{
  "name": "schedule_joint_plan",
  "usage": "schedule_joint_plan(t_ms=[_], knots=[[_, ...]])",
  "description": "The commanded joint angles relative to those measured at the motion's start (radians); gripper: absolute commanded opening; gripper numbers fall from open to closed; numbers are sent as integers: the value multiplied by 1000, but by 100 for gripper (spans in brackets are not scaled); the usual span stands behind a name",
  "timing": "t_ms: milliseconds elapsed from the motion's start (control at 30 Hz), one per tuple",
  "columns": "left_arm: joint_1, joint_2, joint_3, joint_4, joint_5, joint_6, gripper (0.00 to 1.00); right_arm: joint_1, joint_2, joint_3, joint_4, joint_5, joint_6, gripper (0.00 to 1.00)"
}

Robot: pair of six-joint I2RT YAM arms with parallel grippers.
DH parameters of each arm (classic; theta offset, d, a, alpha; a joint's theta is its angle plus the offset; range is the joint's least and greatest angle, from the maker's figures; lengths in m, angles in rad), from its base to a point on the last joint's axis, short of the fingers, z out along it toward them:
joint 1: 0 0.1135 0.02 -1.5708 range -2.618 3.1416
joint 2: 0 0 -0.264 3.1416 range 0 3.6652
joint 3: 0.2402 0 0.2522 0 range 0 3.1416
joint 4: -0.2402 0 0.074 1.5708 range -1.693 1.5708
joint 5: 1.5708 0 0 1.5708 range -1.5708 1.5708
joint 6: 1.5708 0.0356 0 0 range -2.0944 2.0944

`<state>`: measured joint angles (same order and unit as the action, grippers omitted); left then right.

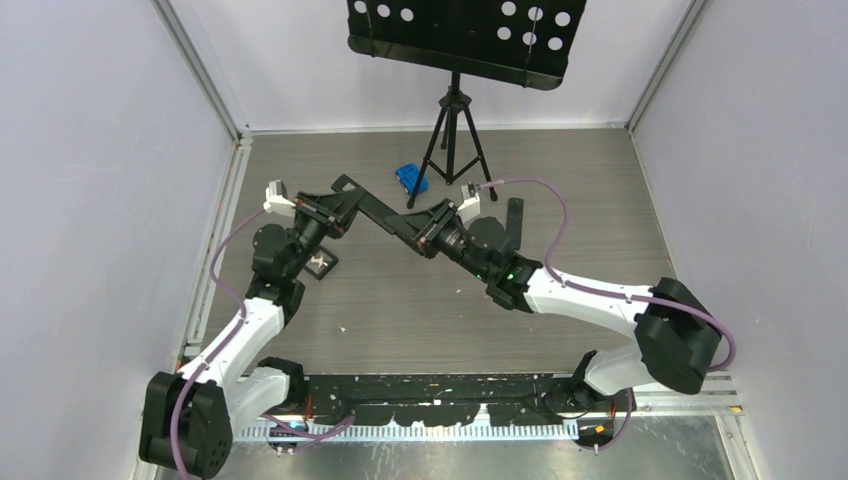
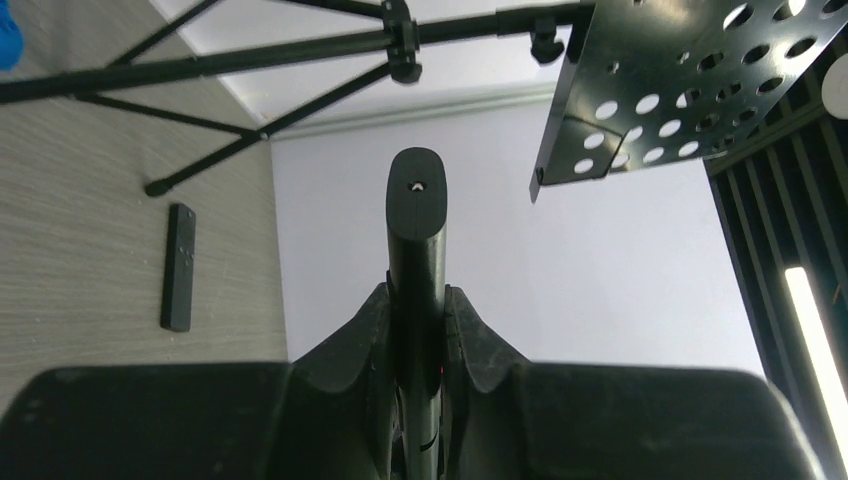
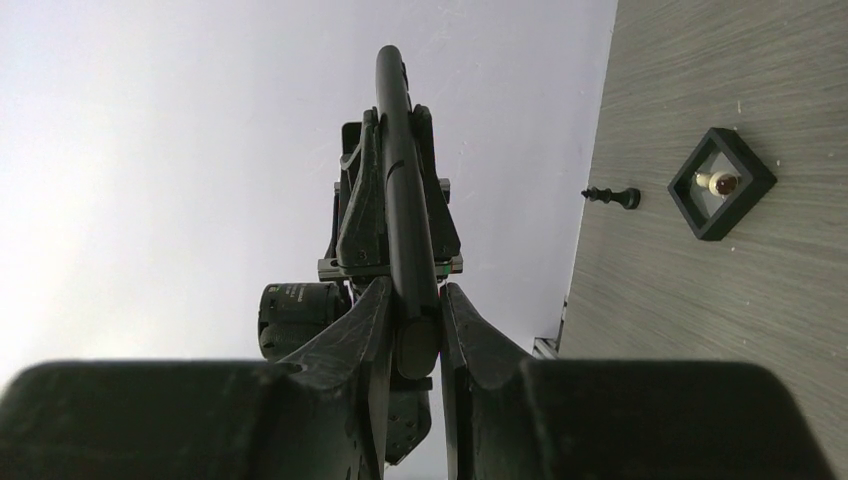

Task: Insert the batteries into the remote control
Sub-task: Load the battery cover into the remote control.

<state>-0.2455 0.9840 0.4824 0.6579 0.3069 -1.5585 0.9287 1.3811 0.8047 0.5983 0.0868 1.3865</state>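
Remote control (image 1: 380, 210) held raised above table (image 1: 400, 320) between both arms, one end clamped by left gripper (image 2: 417, 315), opposite end gripped by right gripper (image 3: 415, 325), second buttoned remote (image 2: 180, 265) laid flat on table.

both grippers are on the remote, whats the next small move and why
Probably keep the left gripper firm and draw the right gripper gently along the remote control to slide its battery cover open: both are clamped on it in mid-air, while no batteries are in sight.
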Motion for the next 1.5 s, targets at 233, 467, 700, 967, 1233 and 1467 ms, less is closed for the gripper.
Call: schedule_joint_plan(t_ms=[233, 467, 700, 967, 1233, 1467], knots=[[-55, -39, 8, 119, 373, 73, 0, -40, 209, 185, 133, -257, -70, 16], [-58, -42, 6, 121, 440, 69, 0, -66, 245, 208, 203, -300, -12, 22], [-61, -72, 19, 132, 458, 81, 0, -75, 253, 231, 152, -307, -13, 26], [-60, -81, 69, -13, 467, 219, 0, -119, 132, 109, 113, -319, -98, 35], [-60, -29, 92, 22, 515, 251, 0, -136, -60, 0, 95, -447, -275, 68], [-59, -10, 102, 45, 532, 249, 0, -136, -66, 22, 109, -635, -345, 70]])
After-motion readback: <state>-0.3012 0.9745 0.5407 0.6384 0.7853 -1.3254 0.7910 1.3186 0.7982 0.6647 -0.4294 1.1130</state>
